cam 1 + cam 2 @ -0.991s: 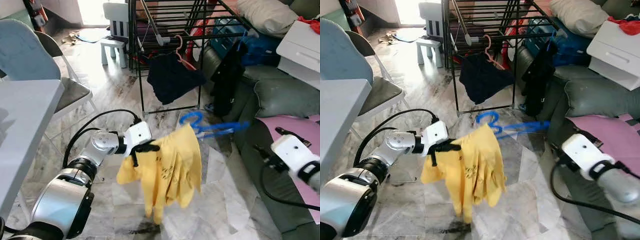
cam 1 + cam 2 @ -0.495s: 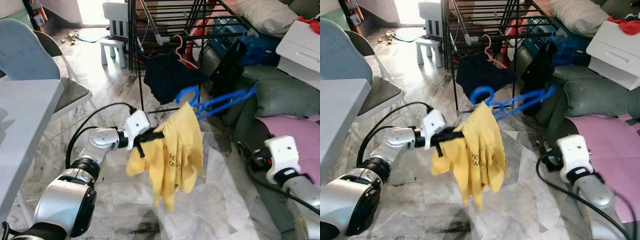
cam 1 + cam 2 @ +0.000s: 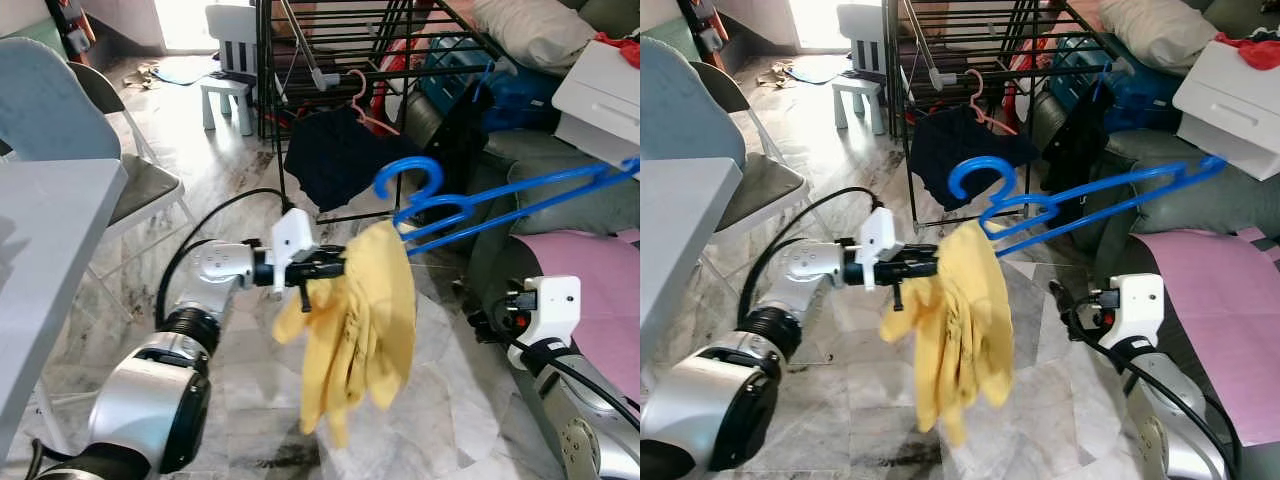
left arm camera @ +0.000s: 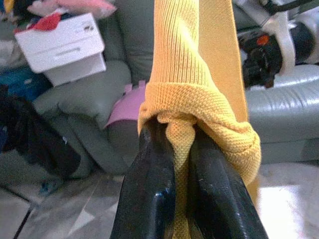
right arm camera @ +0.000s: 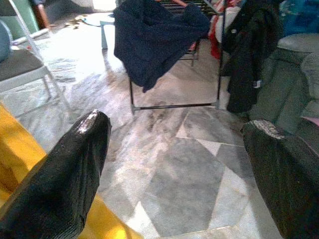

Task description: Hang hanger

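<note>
My left gripper (image 3: 335, 267) is stretched out in front of me, shut on a fold of a yellow garment (image 3: 360, 325) that hangs limp below it. In the left wrist view the two black fingers (image 4: 149, 189) pinch the yellow knit (image 4: 199, 99). A blue hanger (image 3: 470, 205) sticks out of the top of the garment, its hook (image 3: 408, 172) up, its long arm slanting up to the right. My right gripper (image 5: 177, 124) is low on the right near the sofa, open, with nothing between its fingers (image 5: 70, 174).
A black drying rack (image 3: 330, 40) stands ahead with a dark garment (image 3: 335, 155) on a pink hanger. A green sofa (image 3: 560, 190) with a pink cloth (image 3: 600, 255) runs along the right. A white table (image 3: 40, 230) and chair (image 3: 60, 110) are on the left.
My left gripper has carried the yellow garment up and to the right. The blue hanger has swung up, its long arm now rising to the right. My right wrist has shifted left.
</note>
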Controlling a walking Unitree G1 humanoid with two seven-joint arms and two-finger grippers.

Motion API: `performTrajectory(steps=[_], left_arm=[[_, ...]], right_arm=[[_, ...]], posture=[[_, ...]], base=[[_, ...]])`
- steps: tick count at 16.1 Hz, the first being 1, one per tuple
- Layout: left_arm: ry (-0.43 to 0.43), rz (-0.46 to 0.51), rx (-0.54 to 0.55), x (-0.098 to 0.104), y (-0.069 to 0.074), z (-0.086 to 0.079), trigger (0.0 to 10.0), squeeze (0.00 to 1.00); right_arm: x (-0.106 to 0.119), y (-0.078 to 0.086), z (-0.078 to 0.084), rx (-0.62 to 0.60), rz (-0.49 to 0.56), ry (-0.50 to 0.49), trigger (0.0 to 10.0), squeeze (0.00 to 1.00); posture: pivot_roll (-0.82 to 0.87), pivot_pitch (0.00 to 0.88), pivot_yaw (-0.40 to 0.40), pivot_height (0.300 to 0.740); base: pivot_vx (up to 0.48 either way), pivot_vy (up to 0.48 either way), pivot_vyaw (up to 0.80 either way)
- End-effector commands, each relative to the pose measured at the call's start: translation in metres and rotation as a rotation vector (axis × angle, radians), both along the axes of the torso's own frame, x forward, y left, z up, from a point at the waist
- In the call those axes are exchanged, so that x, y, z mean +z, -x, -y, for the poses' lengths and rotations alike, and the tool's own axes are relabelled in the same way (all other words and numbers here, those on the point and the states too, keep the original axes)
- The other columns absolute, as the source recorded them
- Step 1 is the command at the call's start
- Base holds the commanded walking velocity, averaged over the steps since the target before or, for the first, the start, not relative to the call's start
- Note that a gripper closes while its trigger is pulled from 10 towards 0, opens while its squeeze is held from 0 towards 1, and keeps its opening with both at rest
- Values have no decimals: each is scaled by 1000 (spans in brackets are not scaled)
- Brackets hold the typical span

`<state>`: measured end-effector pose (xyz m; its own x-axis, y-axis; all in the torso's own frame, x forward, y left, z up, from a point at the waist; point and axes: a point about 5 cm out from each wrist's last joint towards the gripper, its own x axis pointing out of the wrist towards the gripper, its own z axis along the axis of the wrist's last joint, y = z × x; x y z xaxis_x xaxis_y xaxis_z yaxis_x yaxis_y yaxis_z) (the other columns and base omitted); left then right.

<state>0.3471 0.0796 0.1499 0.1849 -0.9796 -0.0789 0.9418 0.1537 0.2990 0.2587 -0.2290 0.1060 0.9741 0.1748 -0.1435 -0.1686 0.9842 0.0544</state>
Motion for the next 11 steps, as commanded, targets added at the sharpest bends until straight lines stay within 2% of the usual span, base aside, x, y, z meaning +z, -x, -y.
performTrajectory(steps=[1, 2, 5, 9, 11], left_arm=[[21, 80, -42, 17, -2, 8, 0, 0], [22, 84, -73, 17, 0, 13, 0, 0], [52, 94, -134, 23, 3, 21, 0, 0], [65, 117, -132, 30, 1, 26, 0, 0], [65, 117, -132, 30, 1, 26, 0, 0]], right_arm=[[2, 0, -10, 55, 1, -22, 10000, 0], [2, 1, -18, 109, -8, -19, 10000, 0], [-1, 2, -27, 152, -37, -65, 10000, 0], [-5, 8, -44, 254, -72, -91, 10000, 0], [-5, 8, -44, 254, -72, -91, 10000, 0]], posture=[[-32, 0, -35, 740], [-34, 0, -33, 740], [-33, 0, -31, 740], [-31, 0, -29, 740], [-31, 0, -29, 740]], base=[[0, 0, 0], [0, 0, 0], [0, 0, 0], [0, 0, 0], [0, 0, 0]])
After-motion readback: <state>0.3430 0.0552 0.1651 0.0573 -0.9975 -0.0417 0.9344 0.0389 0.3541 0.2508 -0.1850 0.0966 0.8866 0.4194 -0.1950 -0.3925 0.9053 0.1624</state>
